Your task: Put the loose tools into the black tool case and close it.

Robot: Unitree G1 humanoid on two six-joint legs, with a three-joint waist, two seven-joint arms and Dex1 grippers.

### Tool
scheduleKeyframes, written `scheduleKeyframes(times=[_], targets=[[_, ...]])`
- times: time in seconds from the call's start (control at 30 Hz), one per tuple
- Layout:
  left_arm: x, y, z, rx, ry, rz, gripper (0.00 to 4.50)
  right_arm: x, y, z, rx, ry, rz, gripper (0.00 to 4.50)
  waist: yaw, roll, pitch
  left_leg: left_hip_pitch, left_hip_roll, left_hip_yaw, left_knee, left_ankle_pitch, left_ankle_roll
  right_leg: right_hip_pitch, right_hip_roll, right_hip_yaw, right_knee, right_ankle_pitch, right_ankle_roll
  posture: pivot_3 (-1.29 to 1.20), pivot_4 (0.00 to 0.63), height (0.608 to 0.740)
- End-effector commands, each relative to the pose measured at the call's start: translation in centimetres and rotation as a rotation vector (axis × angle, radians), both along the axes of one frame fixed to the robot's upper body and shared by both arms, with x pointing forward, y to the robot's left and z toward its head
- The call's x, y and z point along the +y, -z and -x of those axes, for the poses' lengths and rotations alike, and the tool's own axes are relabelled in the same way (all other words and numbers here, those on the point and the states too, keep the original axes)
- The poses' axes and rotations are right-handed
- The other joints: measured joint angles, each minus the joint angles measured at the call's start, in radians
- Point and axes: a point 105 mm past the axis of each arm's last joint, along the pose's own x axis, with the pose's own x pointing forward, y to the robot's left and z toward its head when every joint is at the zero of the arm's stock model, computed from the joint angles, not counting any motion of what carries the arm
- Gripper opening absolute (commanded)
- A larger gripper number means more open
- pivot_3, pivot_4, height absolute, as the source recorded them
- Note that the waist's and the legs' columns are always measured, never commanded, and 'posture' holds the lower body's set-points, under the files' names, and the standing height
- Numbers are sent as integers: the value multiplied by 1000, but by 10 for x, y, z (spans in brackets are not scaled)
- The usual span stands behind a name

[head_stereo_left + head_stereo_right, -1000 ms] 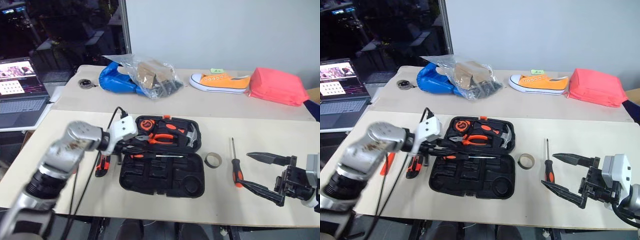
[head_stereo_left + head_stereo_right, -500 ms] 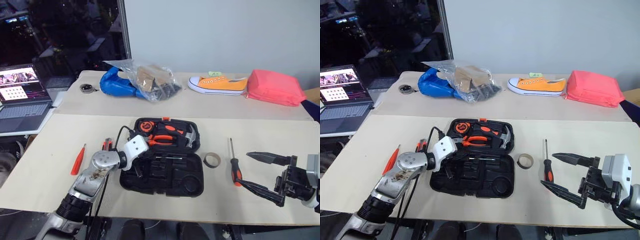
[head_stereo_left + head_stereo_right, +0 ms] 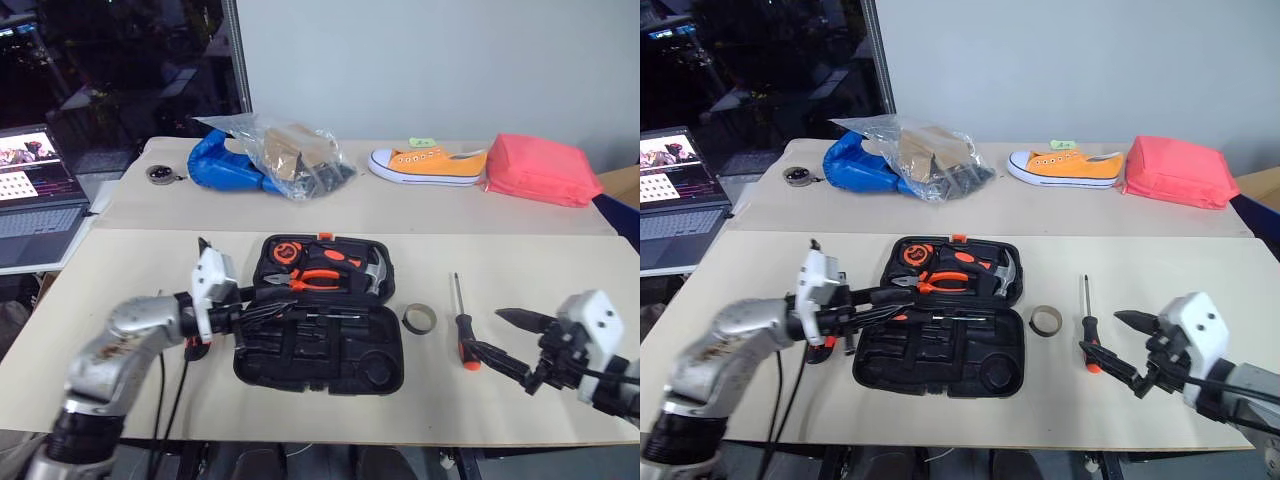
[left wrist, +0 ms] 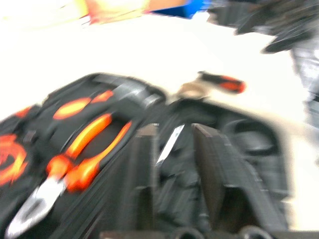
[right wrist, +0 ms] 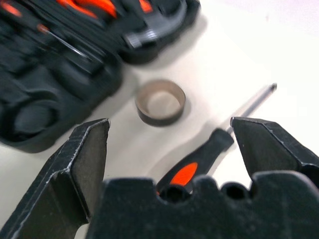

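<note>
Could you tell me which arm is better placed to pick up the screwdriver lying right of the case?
Right: its open pincer sits beside the screwdriver, while the left pincer is over the tool case.

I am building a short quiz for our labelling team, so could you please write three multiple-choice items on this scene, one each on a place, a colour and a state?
1. Where does the tape roll lie?
A. inside the case
B. on the table between the black tool case and the screwdriver
C. beside the laptop

2. What colour is the sneaker?
A. orange
B. green
C. white

3. How does the right gripper stand?
A. shut on the screwdriver
B. shut and empty
C. open

Key: 1 B, it sits on bare tabletop there; 2 A, orange upper; 3 C, its fingers stand wide apart.
</note>
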Motion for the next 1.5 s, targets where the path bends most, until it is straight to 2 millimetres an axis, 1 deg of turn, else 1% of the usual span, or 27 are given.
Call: scheduleKeyframes(times=[0.03,0.07,0.1,0.13,0.17,0.23,0.33,0.37,0.4,0.53,0.57,0.6,0.63,0.7,0.77,0.8,0.83,0.9,0.93,1.0,1.07,1.13,1.17,1.23,1.33,1.43,1.5], targets=[[-7,-16,21,-13,112,-24,3178,2,10,-7,103,83,6,4500,2,-1,1,0,-1,0,0,0,0,0,0,0,0,-1,2,0,150,740],[-8,-17,25,-7,131,-36,3641,1,14,-11,132,123,13,4500,2,-3,2,0,-1,0,0,0,0,0,0,0,0,-2,3,0,150,740],[-9,-18,29,-3,150,-47,3932,-2,19,-15,167,167,24,4500,1,-4,3,-1,0,0,0,0,0,0,0,0,-1,-2,3,0,150,740],[-10,-20,32,-3,161,-53,4361,-7,23,-20,190,221,43,4500,1,-6,4,0,0,0,0,0,0,0,0,0,-1,-2,3,0,150,740],[-12,-20,33,-4,168,-55,4479,-11,26,-22,206,255,55,4500,1,-6,5,0,0,0,0,0,0,0,0,0,-1,-2,3,0,150,740],[-15,-24,34,-13,179,-56,4479,-20,30,-30,225,337,107,4500,2,-7,5,0,0,-1,0,0,0,-1,0,1,-1,-2,2,0,150,740],[-20,-30,35,-22,187,-40,4500,-26,34,-34,243,400,149,3777,4,-6,5,-3,-2,0,0,0,0,-3,0,1,-1,-1,3,0,150,740],[-23,-31,35,-23,189,-37,4500,-28,35,-34,250,404,155,3339,3,-6,5,-5,-2,0,0,0,0,-5,0,1,-1,-1,3,0,150,740],[-23,-31,36,-25,193,-38,4500,-27,36,-34,255,412,160,3108,3,-6,5,-6,-1,0,0,0,0,-6,1,1,-1,-1,3,0,150,740],[-24,-32,38,-25,191,-37,4500,-28,35,-36,243,419,168,1602,3,-6,5,-13,-2,0,-1,0,0,-13,1,1,-1,-1,2,0,150,740],[-24,-32,37,-28,181,-36,4500,-30,31,-37,225,411,175,1501,3,-6,5,-13,-2,0,0,0,0,-13,1,1,-1,-1,1,0,150,740],[-23,-32,36,-29,165,-32,4500,-30,23,-38,185,382,170,978,3,-6,5,-13,-2,0,-1,0,0,-13,1,1,-1,-1,2,0,150,740],[-23,-31,35,-34,148,-28,4500,-28,14,-40,142,345,157,937,4,-6,6,-13,-2,0,-1,0,0,-13,1,1,-1,-1,2,0,150,740],[-20,-28,27,-63,55,-19,4500,-13,-13,-43,16,198,115,885,4,-5,6,-13,-3,0,0,0,0,-12,1,2,-1,-1,3,0,150,740],[-14,-23,20,-39,-39,18,4500,14,-36,-39,-92,-14,79,878,1,-4,7,-13,-3,1,0,0,0,-12,1,2,-1,-2,4,0,150,740],[-9,-20,19,-38,-81,44,4500,30,-47,-37,-124,-111,24,864,-7,-4,7,-12,-3,0,0,0,0,-12,1,3,0,-2,4,0,150,740],[-4,-18,18,-50,-122,72,4500,42,-55,-36,-148,-183,7,855,-14,-5,7,-12,-2,0,0,0,1,-12,2,4,0,-2,4,0,150,740],[13,-5,24,-35,-180,59,4500,66,-62,-39,-157,-317,-4,853,-30,-6,8,-11,1,-3,0,0,1,-12,5,5,1,-1,3,0,150,740],[21,-2,31,-10,-181,63,4500,78,-60,-41,-144,-384,17,852,-36,-7,9,-10,2,-3,-1,0,1,-12,6,6,1,-1,2,0,150,740],[34,-2,43,31,-178,109,4500,96,-54,-45,-129,-505,80,849,-42,-8,11,-7,2,-3,-1,0,1,-12,7,6,3,-1,0,0,150,740],[49,1,59,34,-167,95,4500,113,-41,-51,-98,-631,153,846,-41,-9,11,-7,3,-2,-1,0,1,-13,7,5,3,0,-2,0,150,740],[61,6,72,58,-176,69,4500,124,-27,-59,-70,-721,245,844,-42,-8,12,-6,3,-1,-1,0,1,-13,6,5,3,-2,-5,0,150,740],[66,8,75,63,-190,55,4500,128,-21,-63,-70,-765,296,843,-41,-8,12,-6,3,-1,-1,0,1,-14,5,5,3,-4,-9,0,150,740],[74,10,80,65,-218,34,4500,134,-15,-70,-67,-822,351,843,-30,-7,12,-7,2,0,-1,0,1,-14,3,5,3,-4,-9,0,150,740],[76,10,87,64,-236,27,4500,144,-10,-71,-34,-886,387,843,-22,-7,12,-8,2,4,-1,0,1,-15,1,5,2,-2,-12,0,150,740],[71,9,93,56,-248,32,4500,156,-5,-63,-9,-961,401,842,-20,-8,12,-8,2,4,-3,0,0,-16,1,5,2,1,-7,0,150,740],[70,9,95,51,-254,32,4500,162,-3,-61,3,-991,403,841,-21,-8,12,-8,2,4,-4,0,0,-16,1,5,2,0,-8,0,150,740]])
